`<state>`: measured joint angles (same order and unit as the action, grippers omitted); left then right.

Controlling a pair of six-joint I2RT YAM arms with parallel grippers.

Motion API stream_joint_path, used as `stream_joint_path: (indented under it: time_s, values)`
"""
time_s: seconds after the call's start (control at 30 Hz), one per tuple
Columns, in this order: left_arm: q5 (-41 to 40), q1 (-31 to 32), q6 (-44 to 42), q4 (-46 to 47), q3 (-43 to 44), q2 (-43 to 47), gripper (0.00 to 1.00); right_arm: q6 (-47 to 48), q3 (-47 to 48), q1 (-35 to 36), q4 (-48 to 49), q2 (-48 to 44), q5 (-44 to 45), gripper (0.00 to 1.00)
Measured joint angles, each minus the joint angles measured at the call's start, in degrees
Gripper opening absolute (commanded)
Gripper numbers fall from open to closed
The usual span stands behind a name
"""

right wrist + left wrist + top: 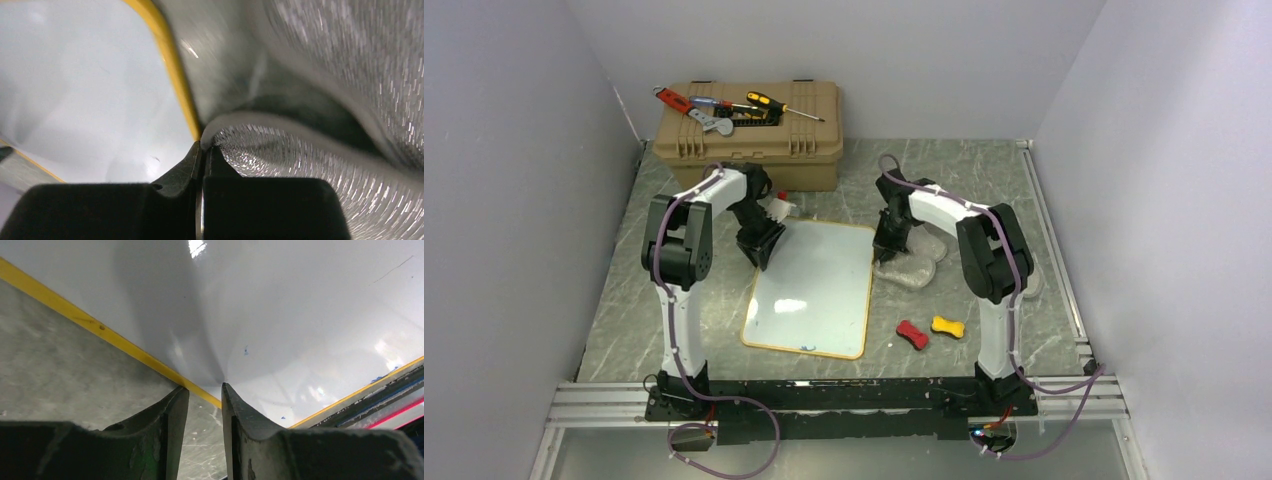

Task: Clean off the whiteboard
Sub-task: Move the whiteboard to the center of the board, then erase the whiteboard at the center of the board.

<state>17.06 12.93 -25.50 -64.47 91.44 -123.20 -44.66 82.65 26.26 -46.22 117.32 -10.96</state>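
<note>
White, glossy, likely stiff and slick, the whiteboard (819, 285) lies beneath the left gripper (205, 387), whose slightly parted, empty jaws straddle its edge, the likeliest hold; alongside, the right gripper (201, 146) clamps a cloth (310, 160).

Pose: left arm (679, 250) elbow raised, forearm reaching forward and inward, wrist pitched down. The left hand (762, 247) points downward, fingers (170, 415) parted by a narrow gap. The right arm (989, 255) roughly mirrors it, elbow up, forearm angled inward. The right hand (888, 252) is tipped down and low, its fingers (180, 172) pressed together.
</note>
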Motion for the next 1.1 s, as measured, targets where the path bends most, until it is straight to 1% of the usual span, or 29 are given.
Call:
stream_joint_path:
  time_s: [0.1, 0.2, 0.27, 0.37, 0.43, 0.53, 0.63, 0.7, 0.77, 0.97, 1.03, 1.1]
  values:
    - [-0.44, -0.22, 0.55, 1.01, 0.61, -0.07, 0.38, 0.13, 2.93, -0.66, 3.63, 1.36, 1.81, 0.0]
    - [0.02, -0.63, 1.18, 1.9, 0.55, 0.24, 0.37, 0.33, 3.21, -0.74, 5.9, 1.27, 3.91, 0.0]
    - [1.22, -1.27, 1.33, 3.58, -0.94, 1.38, 0.36, 0.35, 1.84, -0.59, 7.76, 0.09, 5.05, 0.0]
    - [3.61, -2.64, 1.31, 6.86, -4.2, 3.54, 0.34, 0.28, -4.26, 0.35, 11.56, -5.29, 6.27, 0.0]
    - [5.18, -3.56, 1.29, 8.79, -6.08, 4.7, 0.33, 0.33, -8.24, 2.25, 11.78, -10.6, 7.28, 0.0]
    - [6.69, -4.35, 1.27, 10.67, -7.8, 5.7, 0.32, 0.61, -10.84, 7.3, 11.85, -17.68, 7.63, 0.0]
    - [7.48, -4.55, 1.29, 11.52, -8.35, 5.99, 0.31, 0.7, -12.24, 12.39, 13.03, -21.66, 5.03, 0.0]
    - [8.0, -4.52, 1.31, 11.98, -8.39, 5.99, 0.29, 0.61, -13.86, 15.37, 14.58, -22.51, 2.05, 0.0]
    - [8.35, -4.44, 1.33, 12.7, -8.57, 5.99, 0.25, 0.48, -16.44, 17.25, 16.39, -22.21, -0.94, 0.0]
    - [7.78, -3.96, 1.86, 14.32, -9.33, 6.36, 0.03, 0.72, -21.77, 21.79, 17.81, -15.76, -6.47, 0.0]
    - [7.37, -3.85, 2.56, 14.34, -9.35, 6.45, 0.0, 0.72, -22.95, 22.69, 18.97, -14.4, -8.85, 0.0]
    - [6.67, -3.85, 2.8, 14.29, -9.25, 6.58, 0.0, 1.09, -23.06, 23.15, 19.76, -14.16, -10.32, 0.0]
